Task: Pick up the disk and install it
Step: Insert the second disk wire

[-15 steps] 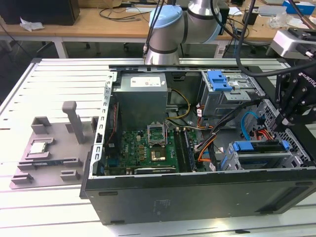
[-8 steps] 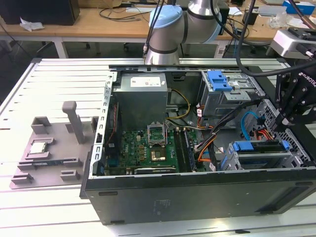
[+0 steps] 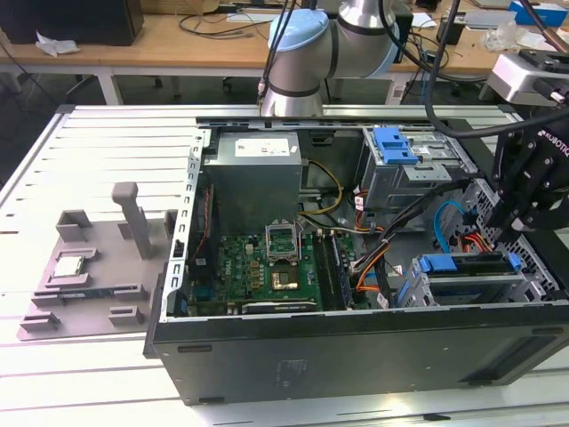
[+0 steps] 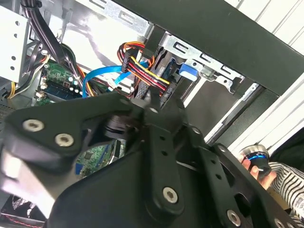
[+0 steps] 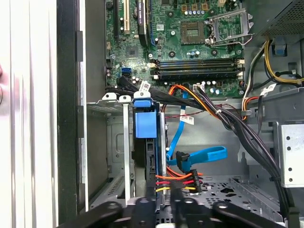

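The disk (image 3: 462, 264) stands on edge in the metal drive cage (image 3: 471, 289) at the case's front corner, on the exterior view's right. Its blue plastic frame (image 5: 145, 124) shows in the first wrist view, with the drive's dark edge running down to my fingers. My gripper (image 3: 508, 238) hangs over the cage end of the disk. In the first wrist view the gripper (image 5: 163, 202) has its fingers apart with a gap between them and is not shut on the disk. A red, yellow and black power cable (image 5: 183, 183) lies right beside the fingers.
The open case holds the green motherboard (image 3: 267, 267), a grey power supply (image 3: 253, 173) and a bare blue bracket (image 3: 396, 144) on the upper cage. Blue and orange cables (image 5: 202, 154) cross beside the disk. A grey fixture (image 3: 98, 285) with a silver chip (image 3: 69, 265) sits left. A person's hand (image 4: 259, 166) is nearby.
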Robot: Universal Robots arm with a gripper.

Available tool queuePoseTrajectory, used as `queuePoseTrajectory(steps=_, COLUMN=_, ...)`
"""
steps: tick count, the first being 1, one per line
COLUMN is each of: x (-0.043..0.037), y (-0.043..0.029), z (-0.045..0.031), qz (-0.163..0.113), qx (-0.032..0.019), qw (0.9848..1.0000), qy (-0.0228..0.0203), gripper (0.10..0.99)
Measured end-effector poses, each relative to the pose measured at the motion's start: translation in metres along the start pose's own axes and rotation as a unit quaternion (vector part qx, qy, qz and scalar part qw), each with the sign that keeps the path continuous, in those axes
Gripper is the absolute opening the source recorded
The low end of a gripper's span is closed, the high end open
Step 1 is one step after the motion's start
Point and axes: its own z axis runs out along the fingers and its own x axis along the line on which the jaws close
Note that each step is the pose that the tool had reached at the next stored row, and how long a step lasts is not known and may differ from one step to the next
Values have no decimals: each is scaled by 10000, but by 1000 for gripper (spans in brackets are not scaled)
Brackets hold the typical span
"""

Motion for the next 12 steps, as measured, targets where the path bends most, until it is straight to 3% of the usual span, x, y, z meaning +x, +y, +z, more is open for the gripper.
queuePoseTrajectory(steps=1, x=0, y=0, z=0, qz=0, qx=0, qw=10000, qy=0, gripper=294)
queuePoseTrajectory(steps=2, x=0, y=0, z=0, qz=0, qx=0, qw=10000, qy=0, gripper=361)
queuePoseTrajectory(steps=12, x=-53, y=133, z=9, qz=0, qx=0, qw=10000, qy=0, gripper=361)
